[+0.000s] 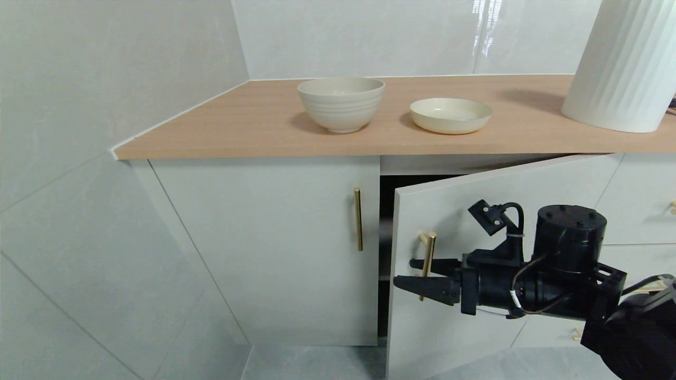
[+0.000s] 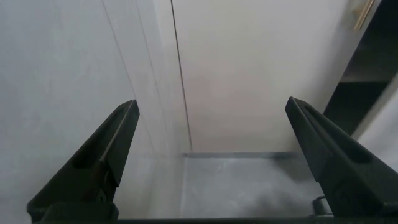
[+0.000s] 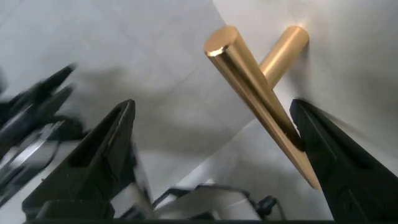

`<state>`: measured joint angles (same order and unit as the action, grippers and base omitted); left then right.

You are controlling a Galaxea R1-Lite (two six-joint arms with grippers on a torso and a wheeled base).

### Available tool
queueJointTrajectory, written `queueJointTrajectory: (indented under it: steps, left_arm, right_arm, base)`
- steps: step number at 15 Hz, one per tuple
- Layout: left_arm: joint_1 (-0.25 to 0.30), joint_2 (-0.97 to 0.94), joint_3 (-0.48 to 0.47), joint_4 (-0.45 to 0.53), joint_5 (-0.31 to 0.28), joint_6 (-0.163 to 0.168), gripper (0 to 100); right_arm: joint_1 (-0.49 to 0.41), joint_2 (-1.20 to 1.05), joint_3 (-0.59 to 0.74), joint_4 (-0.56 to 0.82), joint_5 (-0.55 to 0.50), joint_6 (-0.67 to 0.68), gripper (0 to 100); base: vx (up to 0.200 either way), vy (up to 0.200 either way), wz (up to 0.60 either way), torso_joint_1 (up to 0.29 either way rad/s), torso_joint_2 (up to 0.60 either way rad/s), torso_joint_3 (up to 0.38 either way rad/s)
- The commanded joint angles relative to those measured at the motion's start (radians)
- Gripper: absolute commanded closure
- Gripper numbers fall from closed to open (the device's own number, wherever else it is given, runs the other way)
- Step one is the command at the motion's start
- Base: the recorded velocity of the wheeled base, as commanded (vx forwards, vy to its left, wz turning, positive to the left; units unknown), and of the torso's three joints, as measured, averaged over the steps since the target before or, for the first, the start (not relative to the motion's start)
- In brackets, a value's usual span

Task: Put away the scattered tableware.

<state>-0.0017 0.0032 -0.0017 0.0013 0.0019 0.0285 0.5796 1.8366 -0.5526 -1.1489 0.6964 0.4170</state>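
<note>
Bowl (image 1: 341, 104) and dish (image 1: 450, 114): on counter (image 1: 237, 132), apart; probably ceramic, so rigid, slick, breakable; best pinched at the rim. Right gripper (image 1: 405, 272): released, jaws astride handle (image 1: 429, 258) of part-open door (image 1: 475, 190). Left gripper (image 2: 211, 106): released, empty.

- A tall white ribbed container (image 1: 623, 63) stood at the countertop's (image 1: 237, 126) right end.
- Glossy pale wall tiles (image 1: 369, 31) rose along its back and left edges.

The ribbed bowl (image 1: 341, 104) and plain dish (image 1: 451, 114) are cream, the counter (image 1: 237, 132) wood-grain brown, the door handle (image 1: 358, 219) gold.
</note>
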Motion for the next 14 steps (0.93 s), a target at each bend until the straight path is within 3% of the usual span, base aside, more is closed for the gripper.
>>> queueJointTrajectory:
  steps: [1,3,4,6,7,9,10,11,14]
  left_arm:
    - [0.0,0.0,0.0,-0.001,0.0,-0.021,0]
    - [0.0,0.0,0.0,-0.001,-0.002,-0.009,0]
    - [0.0,0.0,-0.009,-0.007,-0.007,0.051,0]
    - [0.0,0.014,-0.11,0.005,-0.063,0.079,0]
    - [0.0,0.044,-0.167,0.023,-0.094,0.079,0]
    - [-0.001,0.27,-0.38,0.088,-0.195,0.033,0]
    - [-0.001,0.363,-0.428,0.085,-0.237,0.027,0]
    - [-0.001,0.529,-0.506,0.083,-0.315,0.022,0]
    - [-0.017,0.891,-0.604,0.037,-0.467,0.025,0]
  right_arm:
    - [-0.017,-0.028,0.06,-0.057,0.031,-0.001,0]
    - [-0.023,-0.03,0.069,-0.069,0.031,-0.001,0]
    - [-0.023,-0.031,0.08,-0.071,0.031,-0.003,0]
    - [-0.023,-0.039,0.098,-0.081,0.031,-0.003,0]
    - [-0.023,-0.039,0.105,-0.083,0.031,-0.004,0]
    - [-0.018,-0.046,0.126,-0.089,0.032,-0.006,0]
    - [-0.017,-0.048,0.138,-0.104,0.032,-0.006,0]
    - [-0.004,-0.046,0.158,-0.133,0.037,-0.009,0]
    - [0.008,-0.025,0.158,-0.141,0.037,-0.014,0]
  base:
    - [0.0,0.0,0.0,0.0,0.0,0.0]
    - [0.0,0.0,0.0,0.0,0.0,0.0]
    - [0.0,0.0,0.0,0.0,0.0,0.0]
    - [0.0,0.0,0.0,0.0,0.0,0.0]
    - [0.0,0.0,0.0,0.0,0.0,0.0]
    - [0.0,0.0,0.0,0.0,0.0,0.0]
    - [0.0,0.0,0.0,0.0,0.0,0.0]
    - [0.0,0.0,0.0,0.0,0.0,0.0]
    - [0.0,0.0,0.0,0.0,0.0,0.0]
